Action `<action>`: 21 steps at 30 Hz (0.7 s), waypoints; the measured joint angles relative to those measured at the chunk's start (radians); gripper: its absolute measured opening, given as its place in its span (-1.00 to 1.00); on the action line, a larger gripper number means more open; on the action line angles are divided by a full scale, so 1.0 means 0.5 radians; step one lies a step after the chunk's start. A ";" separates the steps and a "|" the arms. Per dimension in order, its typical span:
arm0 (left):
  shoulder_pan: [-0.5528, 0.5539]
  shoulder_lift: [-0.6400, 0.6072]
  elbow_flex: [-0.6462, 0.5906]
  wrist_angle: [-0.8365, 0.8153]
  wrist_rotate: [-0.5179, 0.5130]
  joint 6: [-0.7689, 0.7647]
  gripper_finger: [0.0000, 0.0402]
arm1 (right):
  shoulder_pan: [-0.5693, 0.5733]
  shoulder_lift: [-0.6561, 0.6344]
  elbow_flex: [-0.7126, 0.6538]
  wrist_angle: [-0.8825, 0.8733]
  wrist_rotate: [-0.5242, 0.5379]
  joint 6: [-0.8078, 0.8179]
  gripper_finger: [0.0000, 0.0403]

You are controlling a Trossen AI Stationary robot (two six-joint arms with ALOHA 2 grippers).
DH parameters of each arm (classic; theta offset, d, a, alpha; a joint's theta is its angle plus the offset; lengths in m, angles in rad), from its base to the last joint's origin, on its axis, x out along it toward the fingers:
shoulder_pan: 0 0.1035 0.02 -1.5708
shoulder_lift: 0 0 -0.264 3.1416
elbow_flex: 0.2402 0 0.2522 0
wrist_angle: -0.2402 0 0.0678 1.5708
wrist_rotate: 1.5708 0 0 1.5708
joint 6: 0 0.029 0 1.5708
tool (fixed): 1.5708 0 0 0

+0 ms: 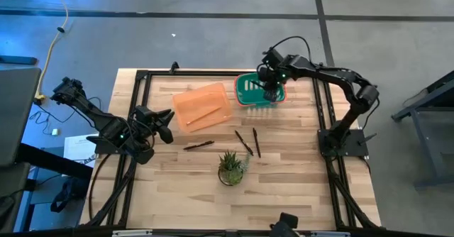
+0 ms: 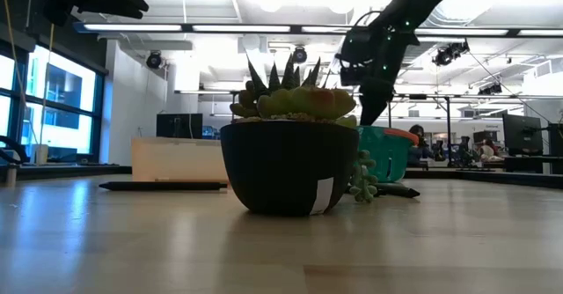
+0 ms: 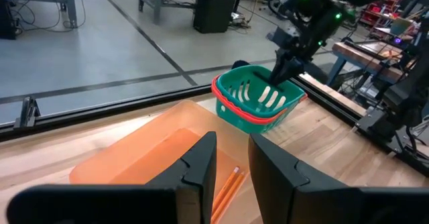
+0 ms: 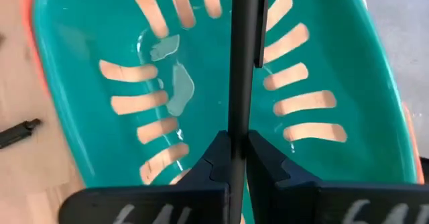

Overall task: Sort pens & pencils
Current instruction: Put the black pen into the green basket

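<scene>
Hovering our right end effector (image 4: 236, 158), clenched on a pen (image 4: 242, 56), above the green basket (image 1: 245, 88), we are risking the pen tipping over the low rim if released tilted.

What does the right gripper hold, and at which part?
The right gripper pinches a thin dark pen near one end, above the teal slotted basket.

Lab: workbenches (image 3: 375, 56), ceiling lights (image 2: 273, 2), concrete floor (image 1: 213, 42).
</scene>
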 joint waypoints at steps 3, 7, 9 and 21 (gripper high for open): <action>0.000 0.000 0.000 0.001 0.000 -0.001 -0.62 | 0.012 0.047 0.000 0.014 0.014 0.000 -1.00; 0.000 0.000 0.000 0.018 0.000 -0.001 -0.62 | 0.012 0.113 0.000 -0.003 0.018 0.009 -1.00; 0.000 0.000 0.000 0.030 0.000 -0.001 -0.62 | 0.014 0.127 0.000 -0.001 0.024 0.010 -1.00; 0.000 0.000 0.000 0.032 0.006 0.001 -0.62 | 0.014 0.135 0.000 0.019 0.022 0.054 -0.90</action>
